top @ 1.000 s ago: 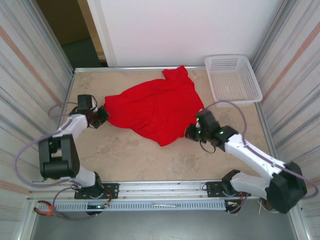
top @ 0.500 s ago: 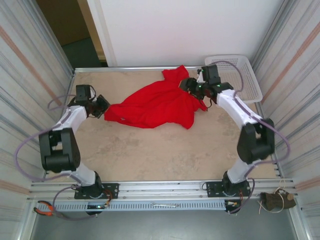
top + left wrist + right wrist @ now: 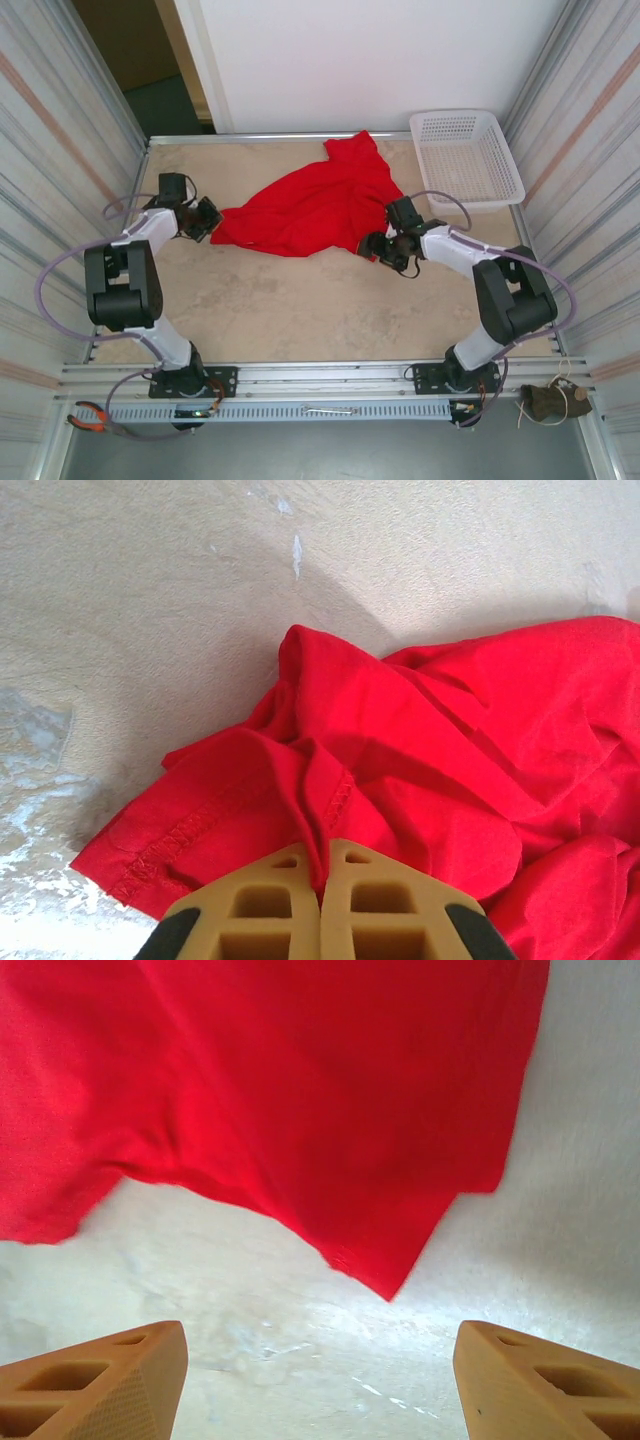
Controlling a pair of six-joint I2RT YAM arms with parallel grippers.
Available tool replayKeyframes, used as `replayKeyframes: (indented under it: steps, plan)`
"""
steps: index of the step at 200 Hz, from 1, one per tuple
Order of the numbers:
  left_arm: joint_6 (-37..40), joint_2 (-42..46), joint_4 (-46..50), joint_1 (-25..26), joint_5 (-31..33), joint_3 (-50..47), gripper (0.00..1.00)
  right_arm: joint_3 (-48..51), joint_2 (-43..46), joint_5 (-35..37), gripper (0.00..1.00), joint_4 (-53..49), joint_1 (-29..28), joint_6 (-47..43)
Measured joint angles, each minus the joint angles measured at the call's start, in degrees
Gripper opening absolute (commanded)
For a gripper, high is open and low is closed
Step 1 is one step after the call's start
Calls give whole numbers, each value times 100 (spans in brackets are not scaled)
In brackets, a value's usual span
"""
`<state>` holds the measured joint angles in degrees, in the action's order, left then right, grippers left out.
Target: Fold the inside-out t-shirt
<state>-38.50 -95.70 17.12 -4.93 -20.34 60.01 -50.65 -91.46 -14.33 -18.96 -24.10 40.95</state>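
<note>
On the beige table (image 3: 300, 310) (corrugated walls (image 3: 60, 150) around), left gripper (image 3: 322, 868) pinches the t-shirt (image 3: 310, 210); right gripper (image 3: 318, 1350) gapes.

At the far right corner of your table (image 3: 300, 300) you see a white mesh basket (image 3: 468, 160). It stands upright, close to the ribbed right wall (image 3: 585, 120). The table top is beige with pale marks. Near you, left of the rail (image 3: 320, 375), lie pliers (image 3: 88, 417) with orange handles.
</note>
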Motion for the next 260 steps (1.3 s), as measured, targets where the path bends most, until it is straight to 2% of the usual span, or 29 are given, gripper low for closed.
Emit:
replayKeyframes:
  steps: [13,24,35,49,80,101,121,158,182,199,225,260]
  plan:
    - [20,42,0,0,-2,0,0,-9,-164,59,64,140,-79,59]
    - [33,61,-2,0,0,0,0,-37,-306,96,58,227,-109,76]
    - [35,68,0,0,-2,0,0,-103,-461,153,37,260,-107,122]
    - [35,68,2,0,-2,0,0,-227,-597,219,0,249,-94,101]
    - [35,94,22,-28,-46,31,0,-691,-697,234,0,175,94,11]
    - [-37,210,70,-105,-146,326,0,-1491,-470,212,0,-251,444,-168]
    - [-258,339,94,-138,-313,1121,0,-2920,-138,125,0,-675,846,-363]
    - [-988,708,-400,-133,-601,2927,0,-6334,302,-184,0,-1040,1510,-546]
    - [-1443,1073,-750,-131,-717,3805,0,-7709,713,-337,0,-1128,1735,-546]
    - [-1646,1346,-890,-133,-737,4258,0,-8083,1137,-455,0,-1130,1770,-542]
    - [-1838,1784,-1029,-133,-732,4564,0,-8137,1687,-584,0,-1132,1803,-520]
    - [-1969,2050,-1045,-133,-734,4664,0,-7877,1873,-802,0,-1137,1808,-426]
